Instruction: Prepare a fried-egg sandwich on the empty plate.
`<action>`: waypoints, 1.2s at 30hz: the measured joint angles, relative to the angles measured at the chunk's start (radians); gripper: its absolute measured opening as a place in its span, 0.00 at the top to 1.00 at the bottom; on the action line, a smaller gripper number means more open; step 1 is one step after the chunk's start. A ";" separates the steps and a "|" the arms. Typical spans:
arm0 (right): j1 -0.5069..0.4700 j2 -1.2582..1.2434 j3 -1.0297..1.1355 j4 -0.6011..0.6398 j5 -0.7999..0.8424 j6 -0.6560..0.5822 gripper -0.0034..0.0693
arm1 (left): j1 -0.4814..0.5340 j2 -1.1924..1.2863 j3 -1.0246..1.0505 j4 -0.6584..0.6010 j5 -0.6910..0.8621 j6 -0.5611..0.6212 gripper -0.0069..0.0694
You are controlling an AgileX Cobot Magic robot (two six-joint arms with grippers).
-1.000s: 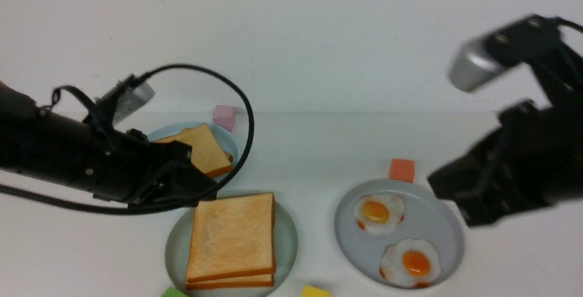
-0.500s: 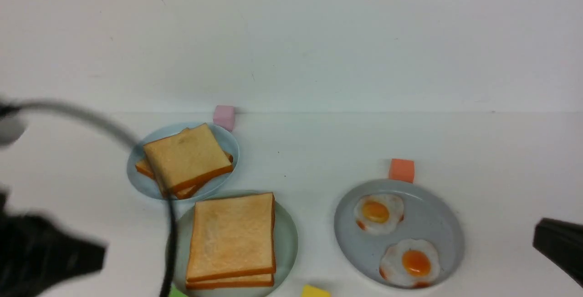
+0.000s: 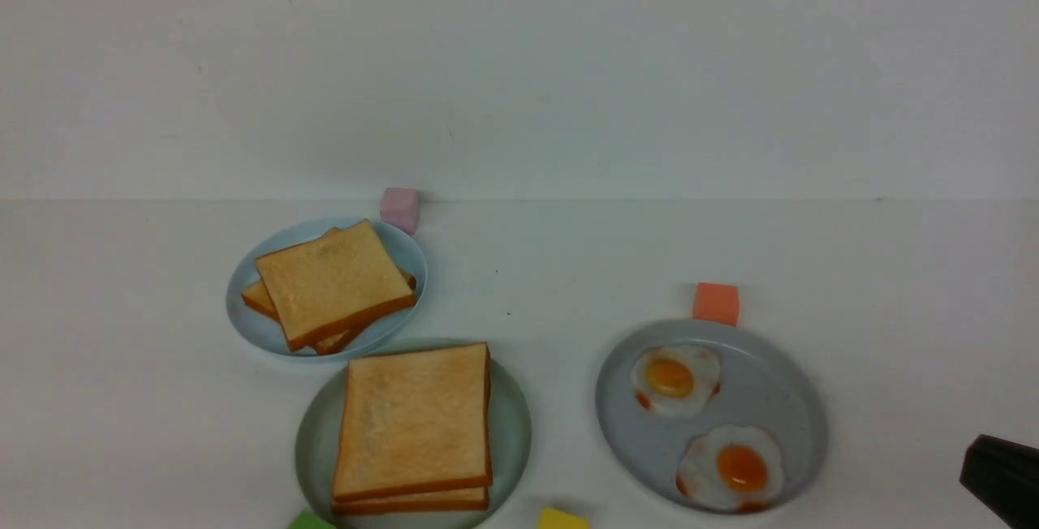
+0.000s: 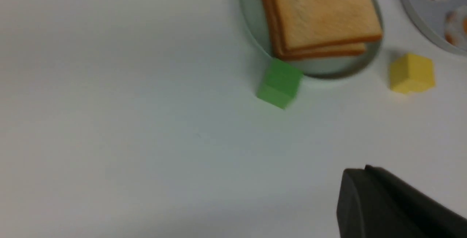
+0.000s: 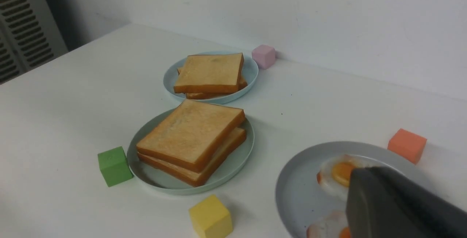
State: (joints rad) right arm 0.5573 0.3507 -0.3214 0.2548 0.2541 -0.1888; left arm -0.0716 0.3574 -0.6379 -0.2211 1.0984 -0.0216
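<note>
sandwich (image 3: 414, 427) sits stacked on mint plate (image 3: 511, 432).

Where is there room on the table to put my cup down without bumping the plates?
Bare table lies between the mint-green plate and the grey plate, behind them up to the wall, and left of the green cube. It is crowded where the light-blue plate almost meets the mint-green one, and by the yellow cube.

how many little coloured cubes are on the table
4. A pink cube behind the light-blue plate, an orange cube behind the grey-blue plate, and a green cube and yellow cube in front of the mint-green plate.
</note>
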 joint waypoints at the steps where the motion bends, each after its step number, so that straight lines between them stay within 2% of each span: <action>1: 0.000 0.000 0.000 0.000 0.000 0.001 0.95 | 0.000 -0.002 0.000 0.008 -0.012 0.002 0.93; 21: 0.000 0.000 0.000 0.000 0.000 0.001 0.93 | 0.000 -0.030 0.029 0.025 -0.073 0.004 0.92; 24: 0.000 0.000 0.000 0.000 0.000 0.001 0.93 | 0.000 -0.094 0.087 0.062 -0.153 0.001 0.92; 33: 0.000 0.000 0.000 0.000 0.000 0.001 0.92 | 0.000 -0.358 0.471 0.183 -0.615 -0.051 0.92; 36: 0.000 0.000 0.000 0.000 0.001 0.001 0.91 | 0.000 -0.368 0.557 0.209 -0.649 -0.087 0.91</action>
State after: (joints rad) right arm 0.5573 0.3507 -0.3214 0.2548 0.2551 -0.1879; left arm -0.0716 -0.0106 -0.0812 -0.0117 0.4491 -0.1082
